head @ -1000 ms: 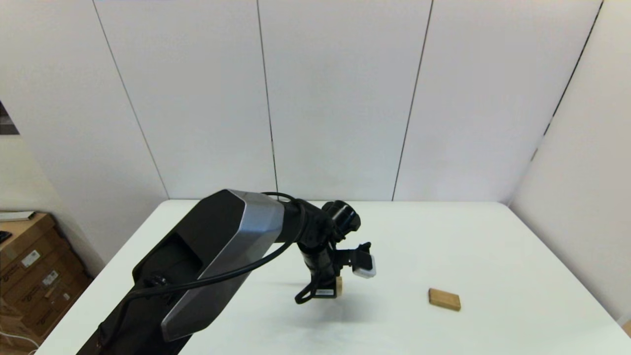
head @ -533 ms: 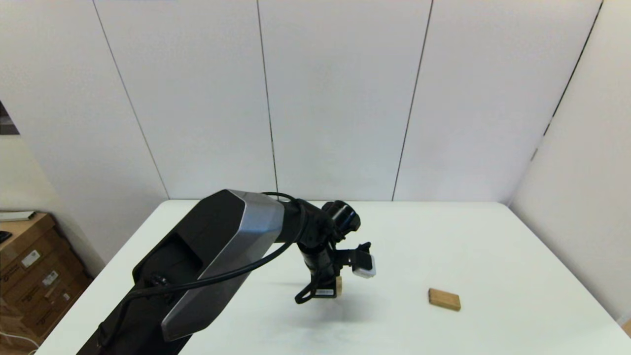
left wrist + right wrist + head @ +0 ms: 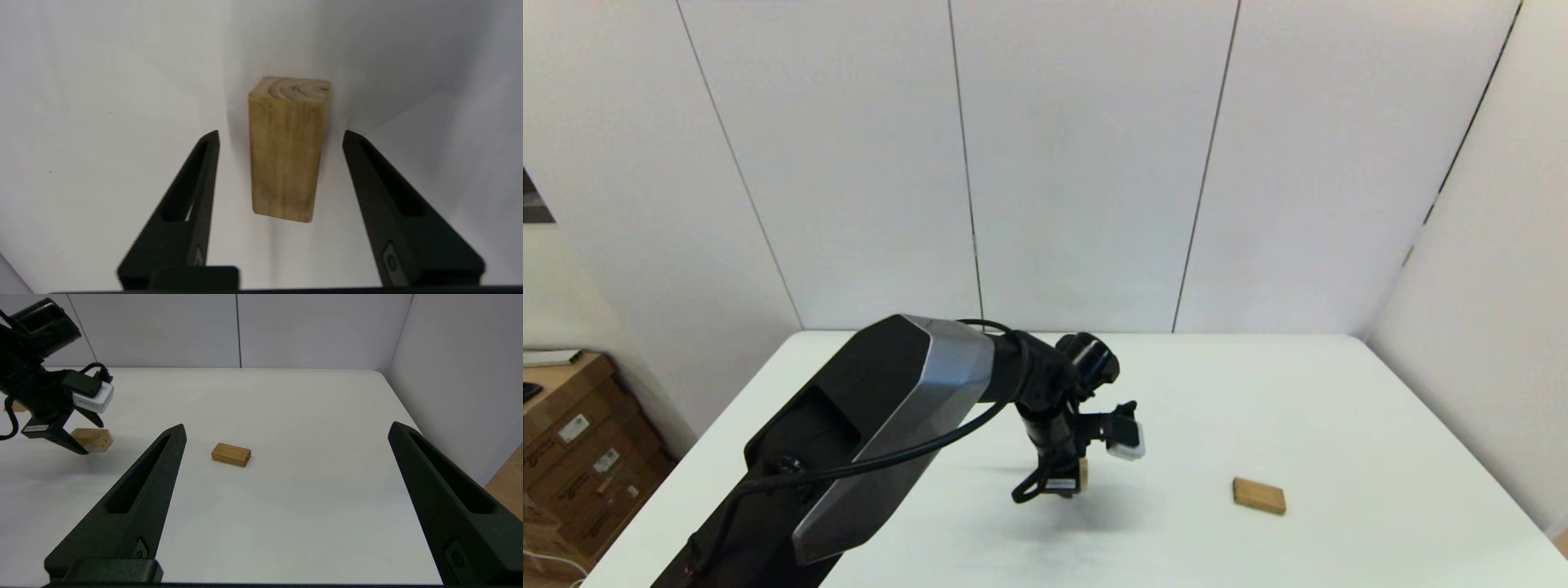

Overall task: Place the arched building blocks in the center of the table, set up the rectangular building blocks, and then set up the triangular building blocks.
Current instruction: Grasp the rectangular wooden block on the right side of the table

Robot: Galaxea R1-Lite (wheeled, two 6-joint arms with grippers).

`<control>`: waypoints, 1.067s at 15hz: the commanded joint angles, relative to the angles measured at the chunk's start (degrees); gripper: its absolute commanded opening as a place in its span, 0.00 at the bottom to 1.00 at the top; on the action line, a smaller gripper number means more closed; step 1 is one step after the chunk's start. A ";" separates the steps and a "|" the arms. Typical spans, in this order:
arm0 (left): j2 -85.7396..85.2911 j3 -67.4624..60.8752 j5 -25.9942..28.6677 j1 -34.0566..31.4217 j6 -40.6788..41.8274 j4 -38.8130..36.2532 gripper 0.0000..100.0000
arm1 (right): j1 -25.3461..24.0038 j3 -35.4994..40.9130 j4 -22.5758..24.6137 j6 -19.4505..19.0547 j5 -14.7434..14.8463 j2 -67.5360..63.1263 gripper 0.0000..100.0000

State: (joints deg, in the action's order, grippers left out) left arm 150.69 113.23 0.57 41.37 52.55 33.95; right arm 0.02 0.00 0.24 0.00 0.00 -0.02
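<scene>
White wall panels with thin dark seams close in a large white table [image 3: 1339, 408] with rounded corners, and brown cardboard boxes [image 3: 572, 457] stand on the floor beyond the table's left edge. The left arm [image 3: 882, 425] reaches over the middle of the table with its wrist bent down, and the left gripper [image 3: 282, 134] hangs right above the arched building block [image 3: 288, 149]. In the left wrist view that chunky light-tan block lies on the tabletop between the two black fingers [image 3: 192, 192], with a clear gap on each side, so the claw is released and touches nothing; the view shows the block's solid long face and its grain-marked end. In the head view only a sliver of the same block [image 3: 1083, 474] shows behind the gripper body. The rectangular building block [image 3: 1258, 496], a flat, slightly darker tan slab, lies flat on the table well to the right of the arched block, on the near right part of the surface. The right wrist view shows the right gripper [image 3: 286, 430] high over the near right of the table, its fingers spread wide and empty, with the slab [image 3: 231, 454] lying ahead of it and the left gripper over the arched block [image 3: 92, 439] farther off beyond the slab. A small patch of tan wood [image 3: 16, 406] peeks out behind the left arm, too hidden to name.
</scene>
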 commanded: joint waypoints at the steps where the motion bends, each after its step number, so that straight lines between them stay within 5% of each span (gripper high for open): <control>1: -2.24 -0.02 -0.05 -0.07 -0.61 -0.90 1.00 | -0.02 0.00 0.02 0.00 0.00 0.02 1.00; 12: -32.21 -1.43 -0.31 -13.78 -5.88 23.18 1.00 | 0.06 0.09 0.02 0.00 0.00 0.02 1.00; 16: -51.46 -1.69 -11.65 -21.51 -14.41 29.86 1.00 | -0.02 0.09 0.02 0.00 0.00 0.11 1.00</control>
State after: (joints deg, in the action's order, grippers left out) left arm 112.13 111.78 -4.60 24.42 42.72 59.06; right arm 0.05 0.00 0.24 0.00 0.00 -0.02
